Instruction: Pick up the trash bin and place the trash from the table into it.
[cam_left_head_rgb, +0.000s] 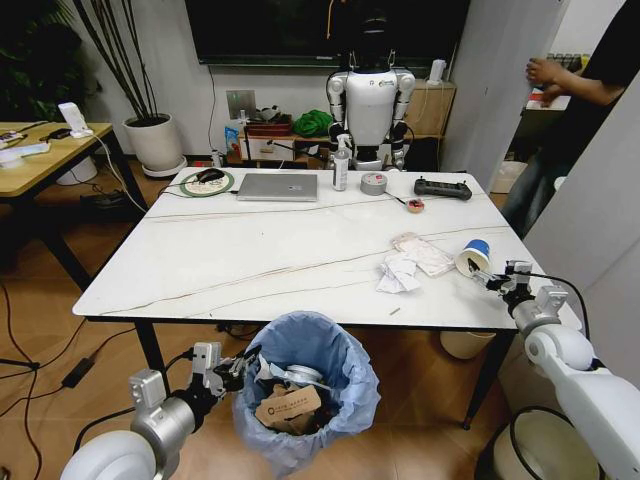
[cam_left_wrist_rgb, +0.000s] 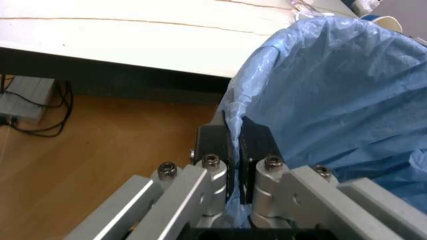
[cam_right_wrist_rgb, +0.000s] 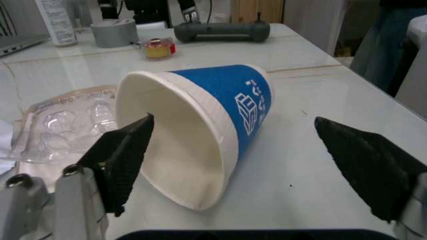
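The trash bin, lined with a crinkled light-blue bag, is held just off the table's near edge. My left gripper is shut on the bin's rim and bag. A crumpled brown paper bag lies inside with other litter. On the table's right side rest white crumpled papers and a clear plastic blister. A blue-and-white paper cup lies on its side there. My right gripper is open and straddles the cup, one finger at its rim.
At the table's far side stand a laptop, a spray bottle, a grey tape roll and a black controller. Another robot stands behind them. A wooden desk is at left, and a cream bucket is under the table's right end.
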